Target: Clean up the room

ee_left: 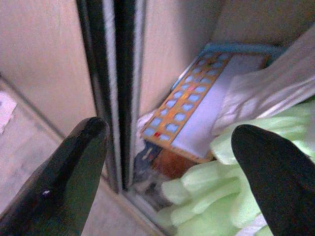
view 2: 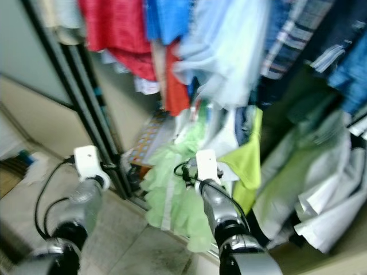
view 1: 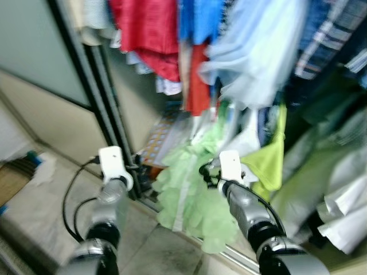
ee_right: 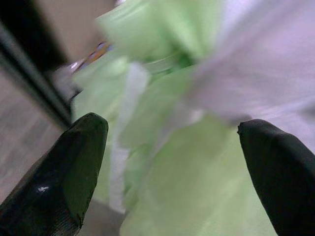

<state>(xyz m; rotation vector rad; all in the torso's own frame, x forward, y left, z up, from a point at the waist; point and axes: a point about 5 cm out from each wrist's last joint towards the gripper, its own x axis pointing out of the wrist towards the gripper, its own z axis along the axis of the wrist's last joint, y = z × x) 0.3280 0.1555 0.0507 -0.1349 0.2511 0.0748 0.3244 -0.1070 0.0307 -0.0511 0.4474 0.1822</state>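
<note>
Ahead, in the head views: facing an open wardrobe, blurred, with hanging clothes (view 1: 241,51) in red, blue and pale blue filling the far upper part. Spilling out low in the middle, a pale green ruffled garment (view 1: 189,195), reaching down over the wardrobe's floor rail to the tiled floor (view 1: 51,212). Standing at the left, the dark sliding-door frame (view 1: 100,103). Leaning inside, behind the green garment, a patterned board (view 1: 163,140). Piling up at the right, lime green and white clothes (view 2: 321,189).

Left wrist view: hovering near the door frame, the left gripper (ee_left: 177,167) spread wide and holding nothing, black fingers (ee_left: 64,182) apart, with the patterned board and the green garment just beyond.

Right wrist view: hovering right up against the pale green ruffled garment, the right gripper (ee_right: 172,162) likewise spread wide and gripping nothing, fabric showing between the fingers (ee_right: 59,172).
</note>
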